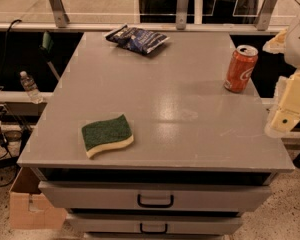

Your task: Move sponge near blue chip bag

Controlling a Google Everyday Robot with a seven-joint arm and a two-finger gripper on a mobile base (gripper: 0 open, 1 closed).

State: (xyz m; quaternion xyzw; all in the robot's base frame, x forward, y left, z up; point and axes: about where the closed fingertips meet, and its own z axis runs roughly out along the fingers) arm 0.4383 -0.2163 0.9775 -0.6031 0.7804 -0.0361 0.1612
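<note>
Seeing sponge (107, 135) flat near front-left corner of grey tabletop (165, 104), green side up, yellow foam toward front edge. Got blue chip bag (136, 38) at back edge, left of centre, well apart from sponge. Also seeing orange soda can (241, 69) upright by right edge. Placing gripper (285, 116) just off right edge, nearer front than can, holding nothing visible; it's wide open.
</note>
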